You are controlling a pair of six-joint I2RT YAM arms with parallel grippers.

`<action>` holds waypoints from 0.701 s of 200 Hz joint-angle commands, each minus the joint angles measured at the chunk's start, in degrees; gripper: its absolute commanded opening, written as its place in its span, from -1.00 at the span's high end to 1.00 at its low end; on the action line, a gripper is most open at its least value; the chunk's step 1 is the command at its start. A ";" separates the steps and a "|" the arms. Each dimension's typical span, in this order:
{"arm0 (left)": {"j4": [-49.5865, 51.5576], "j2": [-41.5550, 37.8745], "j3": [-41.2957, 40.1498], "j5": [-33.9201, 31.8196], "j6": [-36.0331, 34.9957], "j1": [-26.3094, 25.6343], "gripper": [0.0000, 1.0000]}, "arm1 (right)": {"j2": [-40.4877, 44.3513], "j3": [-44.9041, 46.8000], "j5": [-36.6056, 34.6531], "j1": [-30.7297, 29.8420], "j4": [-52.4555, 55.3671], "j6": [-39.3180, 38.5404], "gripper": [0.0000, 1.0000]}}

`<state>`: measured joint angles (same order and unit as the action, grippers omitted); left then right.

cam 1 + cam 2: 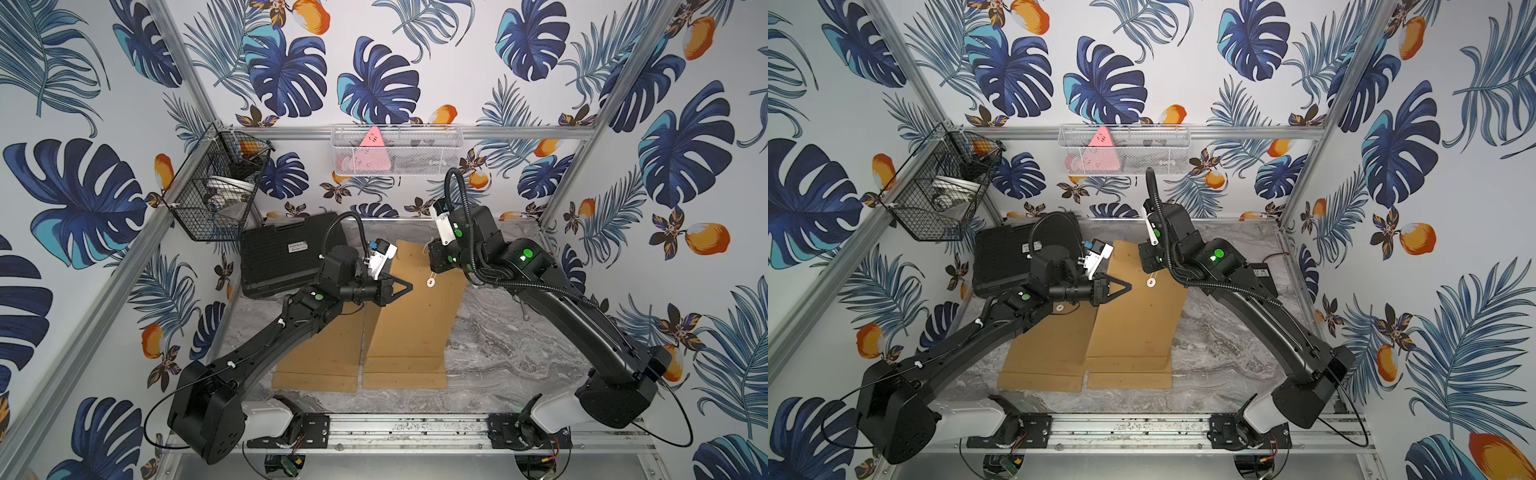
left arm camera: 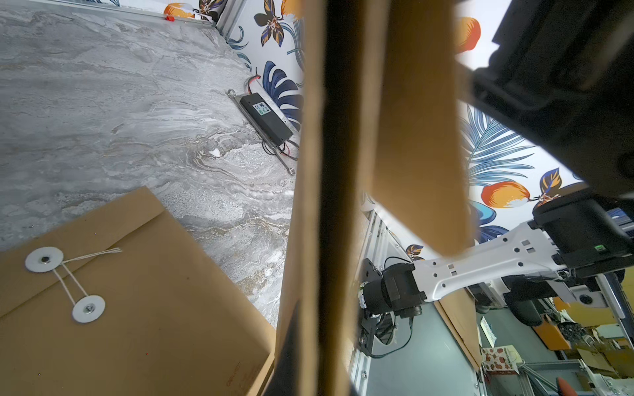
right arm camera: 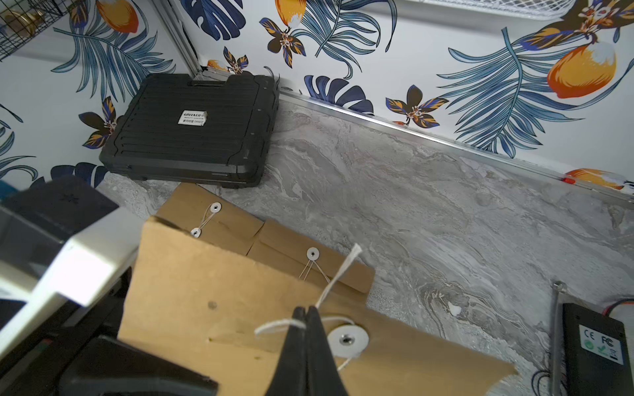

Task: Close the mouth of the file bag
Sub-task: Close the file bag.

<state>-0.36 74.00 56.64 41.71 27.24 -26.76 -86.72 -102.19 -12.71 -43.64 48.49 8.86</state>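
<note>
While both arms hang by the case [image 1: 282, 257], we log: left gripper [image 1: 405, 286] clamped shut on an edge of the bag [image 1: 415, 324] | bag tilted up off the table [image 1: 498, 340], just beside the case | right gripper [image 3: 306, 310] pinched tight on the string [image 3: 350, 260], farther from the case than the left | another bag [image 1: 324, 353] lies flat, closer to the case

Shows a bag [image 1: 415, 324] mid-frame on the table [image 1: 507, 357], a second bag [image 1: 320, 357] just left of it. Tucks a third bag [image 3: 281, 240] under the first, seen from the right wrist. Places the case [image 1: 282, 257] behind the second bag, upper left of the table. Hangs a wire basket [image 1: 195, 216] above the case, a mesh tray [image 1: 428, 158] at upper centre. Sets a power box [image 1: 1264, 274] right of the bags. Puts the left gripper [image 1: 405, 286] at the first bag's left edge, the right gripper [image 3: 307, 317] on its string [image 3: 346, 264].
</note>
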 commanded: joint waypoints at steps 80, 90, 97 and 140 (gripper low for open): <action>-2.40 0.97 2.60 -0.59 -1.38 1.32 1.00 | 1.52 6.20 17.56 -0.32 -3.85 8.71 1.00; -2.39 0.92 2.68 -0.59 -1.44 1.44 1.00 | 2.18 7.55 19.81 -0.26 -5.87 9.60 1.00; -2.39 0.97 2.77 -0.66 -1.49 1.44 1.00 | 2.78 8.70 21.01 -0.31 -7.35 10.25 1.00; -3.59 0.53 3.25 -0.58 -0.80 1.78 1.00 | 7.26 17.39 24.29 0.47 -15.33 14.46 1.00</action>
<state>-0.82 74.94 59.02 40.84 26.85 -25.23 -81.38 -87.94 8.21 -43.55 40.29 19.86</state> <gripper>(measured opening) 0.058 0.049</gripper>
